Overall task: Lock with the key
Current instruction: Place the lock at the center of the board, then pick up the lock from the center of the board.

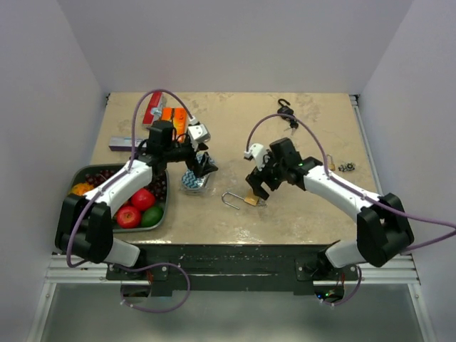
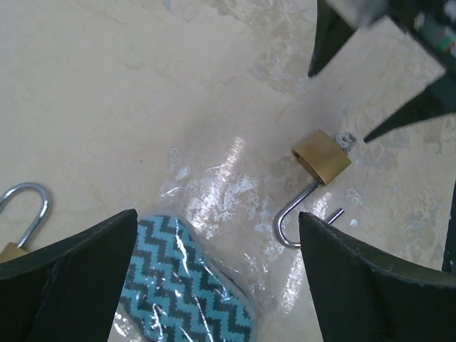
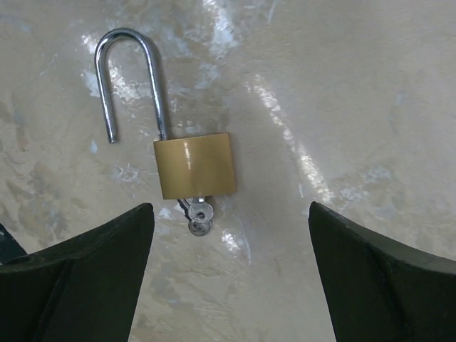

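**Padlock (image 3: 194, 164) just ahead of the right gripper (image 3: 229, 214), key end nearest**

I have the right gripper spread wide and empty, hanging just over the padlock, which lies flat on the table (image 3: 370, 85). In its wrist view the lock's long axis runs straight away from the fingertips. The key (image 3: 199, 217) in the base is closest, and the open shackle (image 3: 128, 57) points off beyond. The left gripper (image 1: 201, 165), also wide and empty, hovers farther off over a zigzag packet (image 2: 189, 285). I judge this the right arm's reach.
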